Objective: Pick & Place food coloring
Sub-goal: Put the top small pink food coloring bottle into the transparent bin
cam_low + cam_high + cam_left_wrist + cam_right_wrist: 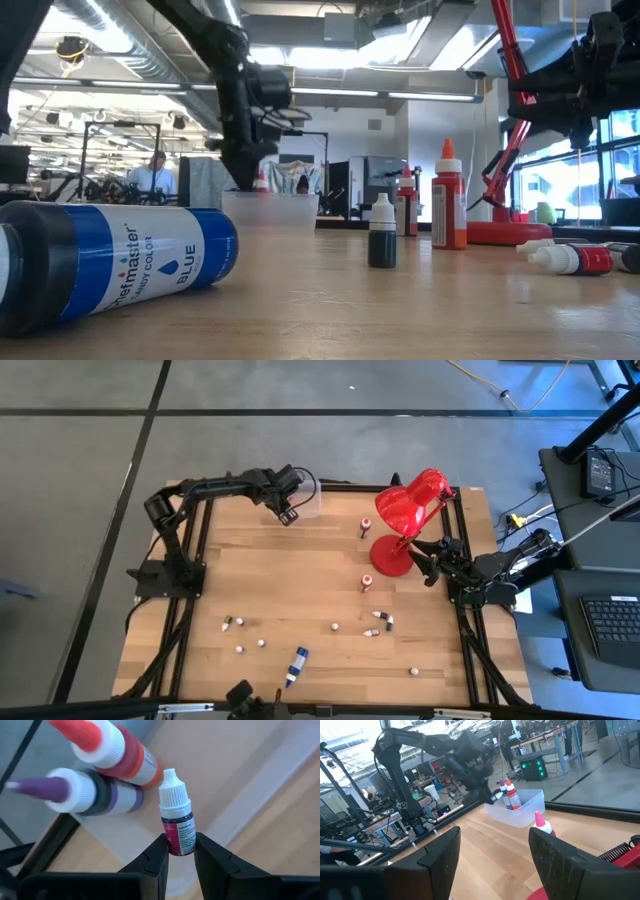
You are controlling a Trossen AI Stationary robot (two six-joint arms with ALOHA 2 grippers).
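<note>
The left pincer (180, 855) is clamped on a tiny dark-red dropper bottle with a white cap (176, 817), holding it above the clear plastic box (305, 507) at the far edge of the wooden surface (300, 580), where two larger bottles (100, 770) already lie. The right pincer (492, 852) waits beside the red desk lamp (408, 510), fingers apart, gripping nothing.

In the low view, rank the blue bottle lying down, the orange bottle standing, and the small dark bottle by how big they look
1. Blue bottle, lying on its side, largest, though it lies nearest the camera, which exaggerates it.
2. Orange bottle, standing farther back.
3. Small dark bottle, white-capped, upright, smallest, though it looks closer than the orange one.
</note>
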